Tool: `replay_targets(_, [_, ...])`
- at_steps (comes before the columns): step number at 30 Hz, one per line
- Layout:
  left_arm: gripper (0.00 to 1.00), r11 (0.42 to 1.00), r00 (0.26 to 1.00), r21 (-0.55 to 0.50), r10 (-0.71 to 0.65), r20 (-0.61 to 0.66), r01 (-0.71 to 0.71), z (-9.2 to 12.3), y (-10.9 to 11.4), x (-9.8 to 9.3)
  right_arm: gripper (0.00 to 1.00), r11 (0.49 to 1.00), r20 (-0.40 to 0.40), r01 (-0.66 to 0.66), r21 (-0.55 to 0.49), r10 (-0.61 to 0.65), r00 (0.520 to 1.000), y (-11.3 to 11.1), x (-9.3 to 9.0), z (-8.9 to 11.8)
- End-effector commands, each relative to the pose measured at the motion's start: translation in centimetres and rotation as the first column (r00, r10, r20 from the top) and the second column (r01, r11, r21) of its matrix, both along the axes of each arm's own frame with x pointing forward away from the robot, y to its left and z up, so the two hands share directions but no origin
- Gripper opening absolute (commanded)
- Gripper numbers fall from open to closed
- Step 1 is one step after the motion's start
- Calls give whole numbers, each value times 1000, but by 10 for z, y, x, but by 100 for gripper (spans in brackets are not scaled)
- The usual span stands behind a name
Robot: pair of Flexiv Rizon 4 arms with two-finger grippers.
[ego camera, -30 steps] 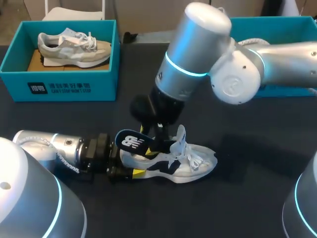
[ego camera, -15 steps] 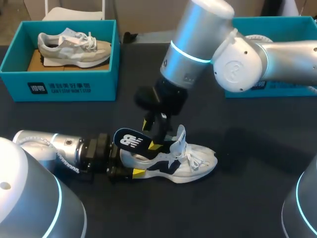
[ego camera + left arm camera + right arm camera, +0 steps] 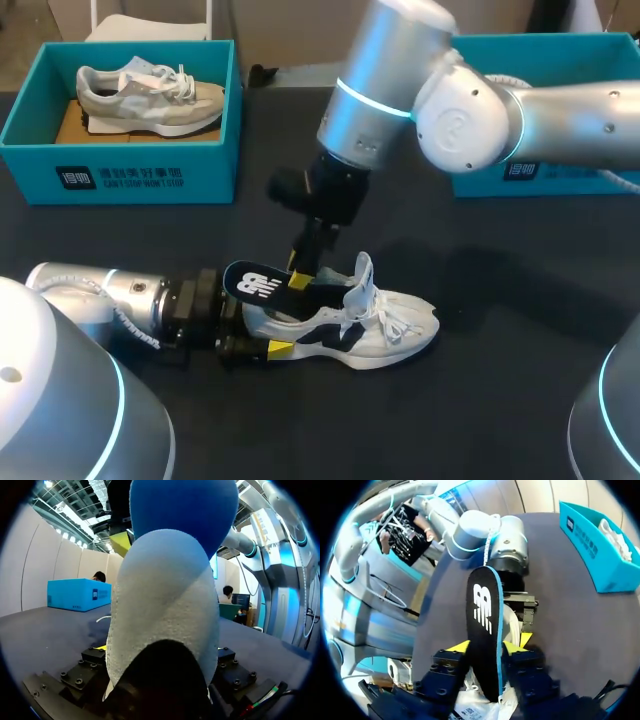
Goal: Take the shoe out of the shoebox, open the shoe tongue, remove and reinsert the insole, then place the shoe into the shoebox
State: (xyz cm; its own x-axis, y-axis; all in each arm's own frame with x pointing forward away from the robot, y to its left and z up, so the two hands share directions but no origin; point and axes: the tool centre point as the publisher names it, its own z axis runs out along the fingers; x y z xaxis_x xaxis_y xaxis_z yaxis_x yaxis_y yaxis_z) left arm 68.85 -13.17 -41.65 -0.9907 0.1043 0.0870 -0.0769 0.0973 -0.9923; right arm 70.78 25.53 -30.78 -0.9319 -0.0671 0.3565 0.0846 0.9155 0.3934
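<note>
A white and navy shoe (image 3: 385,325) lies on its sole on the dark table, toe to the right. My left gripper (image 3: 272,335) comes in from the left and is shut on the heel, which fills the left wrist view (image 3: 165,605). A black insole with a blue edge (image 3: 258,284) sticks up and back out of the shoe's mouth. My right gripper (image 3: 300,277) reaches down from above and is shut on the insole (image 3: 482,630), whose two side edges touch the yellow tips of the right gripper (image 3: 487,647). The shoe's tongue stands upright.
A teal shoebox (image 3: 120,170) at the back left holds a grey shoe (image 3: 150,97). A second teal shoebox (image 3: 560,180) stands at the back right, partly behind my right arm. Bare dark table surrounds the white shoe.
My right gripper's fingers have come together on the insole, and its wrist has shifted slightly back and left. The insole's free end has sunk a little to the left. My left arm has kept still.
</note>
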Motion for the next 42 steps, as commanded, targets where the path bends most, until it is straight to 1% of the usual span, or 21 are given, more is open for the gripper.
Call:
replay_targets(1, [0,1000,1000,-1,2,0,-2,0,-1,0,9,1000,-7,4,-9,-4,1000,3,1,-2])
replay_targets(2, [0,1000,1000,-1,2,0,-2,0,-1,0,0,1000,-9,8,-9,-8,1000,3,1,-2])
replay_targets(6, [0,1000,1000,-1,2,0,-2,0,-1,0,0,1000,-9,16,-7,-16,1000,3,2,0])
replay_targets(7, [0,1000,1000,-1,2,0,-2,0,-1,0,13,1000,-10,15,-7,-15,1000,3,3,1])
replay_targets(8, [0,1000,1000,-1,2,0,-2,0,-1,0,39,1000,-11,15,-8,-15,1000,3,3,2])
replay_targets(9, [0,1000,1000,-1,2,0,-2,0,-1,0,49,1000,-13,15,-9,-15,1000,2,4,2])
replay_targets(10, [0,1000,1000,-1,2,0,-2,0,-1,0,74,1000,-20,10,1,-10,1000,2,4,3])
replay_targets(11, [0,1000,1000,-1,2,0,-2,0,-1,0,88,1000,-24,9,6,-9,1000,1,4,3])
replay_targets(12, [0,1000,1000,-1,2,0,-2,0,-1,0,98,1000,-32,11,9,-11,999,0,5,2])
replay_targets(13, [0,1000,1000,-1,2,0,-2,0,-1,0,100,1000,-42,9,18,-8,999,0,5,1])
replay_targets(16, [0,1000,1000,-1,2,0,-2,0,-1,0,100,1000,-73,8,20,-7,997,0,7,-2])
replay_targets(18, [0,1000,1000,-1,2,0,-2,0,-1,0,100,1000,-93,3,2,-3,996,1,7,-4])
replay_targets(21, [0,1000,1000,-1,2,0,-2,0,-1,0,100,1000,-110,-1,-12,0,994,2,9,-6])
replay_targets(27, [0,1000,1000,-1,2,0,-2,0,-1,0,100,1000,-134,-10,-8,9,991,5,13,-10])
replay_targets(32, [0,1000,1000,-1,2,0,-2,0,-1,0,100,1000,-140,-15,-15,12,990,8,13,-9])
replay_targets(37, [0,1000,1000,-1,2,0,-2,0,-1,0,100,1000,-141,-9,-14,7,990,6,10,-6])
replay_targets(42, [0,1000,1000,-1,2,0,-2,0,-1,0,100,999,-155,-18,-50,10,988,3,12,0])
